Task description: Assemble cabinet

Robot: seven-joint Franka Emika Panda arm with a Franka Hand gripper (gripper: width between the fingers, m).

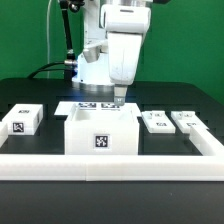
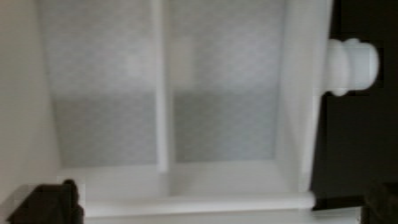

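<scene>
Over the back rim of the cabinet (image 1: 100,132), your tool (image 1: 119,100) hangs pointing down, jaws spread as wide as they go and gripping nothing. The wrist view gives you two dark fingers (image 2: 48,203) at the frame's bottom corners, with the cabinet's white inside and a thin upright divider (image 2: 162,90) beyond them. The cabinet stands mid-bench (image 1: 40,90), open side up, a square tag (image 1: 100,141) on the face toward the exterior view. Just behind it lies the marker board (image 1: 88,105). A small tagged block (image 1: 25,120) sits well apart on the exterior view's left, and two flat tagged panels (image 1: 157,121) (image 1: 187,120) lie side by side on the exterior view's right. A white rail (image 1: 110,162) runs along the front.
</scene>
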